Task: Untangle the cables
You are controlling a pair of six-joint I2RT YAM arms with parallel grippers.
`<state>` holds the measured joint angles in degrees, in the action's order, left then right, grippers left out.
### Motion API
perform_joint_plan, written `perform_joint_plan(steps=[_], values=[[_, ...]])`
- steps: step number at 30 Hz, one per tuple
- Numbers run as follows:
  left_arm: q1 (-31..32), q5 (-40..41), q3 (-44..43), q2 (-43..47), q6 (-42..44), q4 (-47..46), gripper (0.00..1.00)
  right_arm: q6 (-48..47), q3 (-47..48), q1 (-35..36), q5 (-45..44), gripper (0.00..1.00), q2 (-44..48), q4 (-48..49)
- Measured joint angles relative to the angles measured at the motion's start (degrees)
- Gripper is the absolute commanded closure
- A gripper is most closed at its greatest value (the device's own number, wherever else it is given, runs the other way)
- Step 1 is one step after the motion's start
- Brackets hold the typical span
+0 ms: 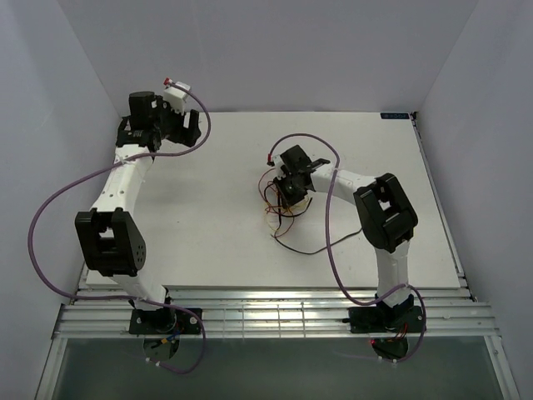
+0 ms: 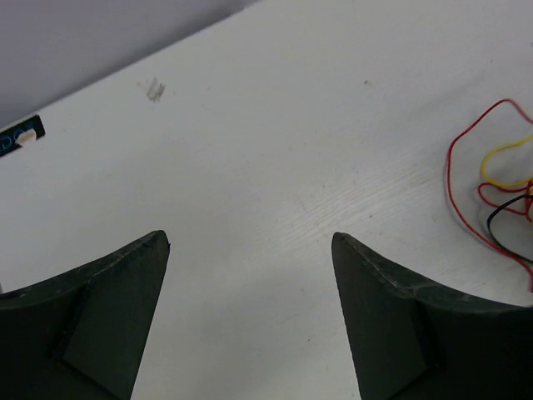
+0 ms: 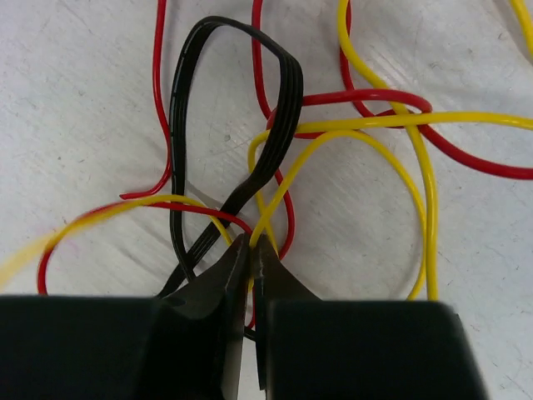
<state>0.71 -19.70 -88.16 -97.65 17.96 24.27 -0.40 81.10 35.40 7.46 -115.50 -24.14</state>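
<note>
The three cables lie tangled on the white table (image 1: 216, 217) under my right gripper (image 1: 291, 190). In the right wrist view the yellow cable (image 3: 416, 121), the red cable (image 3: 155, 83) and the ribbed black cable (image 3: 283, 125) loop over one another. My right gripper (image 3: 252, 242) is shut on a strand of the yellow cable where it crosses the red one. My left gripper (image 1: 193, 129) is open and empty at the far left, well away from the tangle. The left wrist view shows its open gripper (image 2: 250, 237) over bare table, with the red cable (image 2: 450, 167), the yellow (image 2: 500, 152) and the black (image 2: 498, 215) at the right edge.
A loose black strand (image 1: 310, 250) trails toward the near side of the table. Thick purple cables (image 1: 50, 208) run along both arms. White walls enclose the table at the back and sides. A metal rail (image 1: 266, 312) runs along the near edge.
</note>
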Motion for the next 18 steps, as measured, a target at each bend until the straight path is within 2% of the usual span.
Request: perform_joint_plan(steps=[6, 10, 14, 16, 18], values=[[-0.13, -9.79, 1.57, 4.22, -3.08, -2.73, 0.15, -5.11, -0.33, 0.0, -0.37, 0.92, 1.68, 0.42], [-0.07, -18.88, 7.17, 3.67, -5.46, -2.19, 0.16, -11.37, -6.01, 0.02, 3.43, 0.92, 14.1, 2.12], [0.59, -24.96, 10.88, 2.8, -5.95, -1.51, 0.17, -15.41, -3.39, 0.02, 7.37, 0.92, 25.38, 1.92], [1.05, -28.11, 10.86, 2.71, -5.97, -1.86, 0.13, -16.2, 2.29, 0.02, 8.96, 0.92, 26.77, 1.64], [1.29, -31.28, 10.34, 2.82, -5.7, -2.21, 0.03, -16.44, 7.37, 0.04, 9.9, 0.92, 26.84, 1.64]])
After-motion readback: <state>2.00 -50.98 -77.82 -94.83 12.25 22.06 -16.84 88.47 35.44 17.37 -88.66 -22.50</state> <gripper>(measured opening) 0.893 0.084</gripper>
